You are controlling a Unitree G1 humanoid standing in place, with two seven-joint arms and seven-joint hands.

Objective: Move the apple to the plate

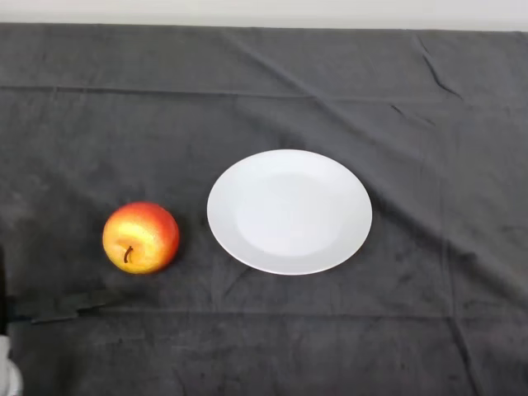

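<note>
At the near left edge of the view, only a small part of the robot hand (58, 307) shows: a dark, flat shape lying low over the cloth (272, 82), reaching rightward, with the rest cut off by the left border. Whether it is spread or pressed together cannot be told from so little. A pale grey bit of the arm (8, 371) sits in the near left corner, mostly out of frame.

The apple (141, 238) rests on the tabletop left of centre, just far of the robot hand and apart from it. It is red at the far and right sides and yellow-orange toward the near left. It lies tipped, so its stem (128, 254) points toward the near side, slightly left; the core axis runs roughly near to far.

The white plate (289, 211) lies flat at the centre, right of the apple, a narrow strip of cloth between them. The cloth is wrinkled, with a fold line across the far side.
</note>
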